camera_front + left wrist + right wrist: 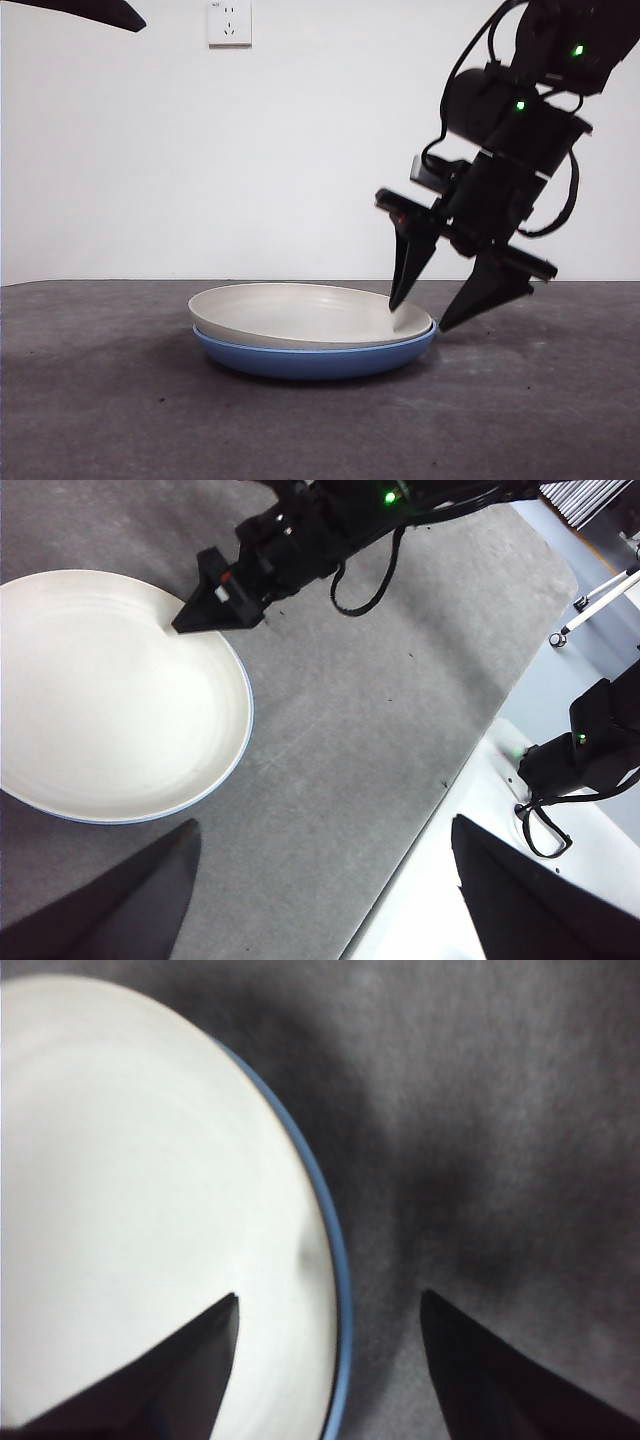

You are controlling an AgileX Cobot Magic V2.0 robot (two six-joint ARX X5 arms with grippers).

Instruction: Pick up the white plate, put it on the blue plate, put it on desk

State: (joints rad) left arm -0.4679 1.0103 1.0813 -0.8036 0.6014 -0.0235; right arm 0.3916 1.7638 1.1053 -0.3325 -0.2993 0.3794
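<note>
Right now, line by line:

White plate: the white plate (300,312) sits nested inside the blue plate (312,358), so only a thin blue edge shows around it from above; its inside shows faint rings in the left wrist view (105,695).

Blue plate: it rests flat on the desk (100,400), carrying the white one; in the right wrist view (340,1290) it shows only as a narrow blue rim along the white plate (130,1190).

Desk: dark grey, mottled, with the stacked plates near its middle in the front view.

Right gripper: the right gripper (432,305) straddles the plates' rim on the right side of the front view, jaws spread apart and holding nothing (one jaw tip comes down over the inside of the white plate near its edge, the other hangs outside the rim, above the desk). The left wrist view shows it too (185,620), tip at the white plate's edge.

Left gripper: the left gripper (320,880) hangs high above the desk, well apart from the plates, jaws wide and empty.

Wall: a white socket (229,22) sits on the wall behind.
</note>
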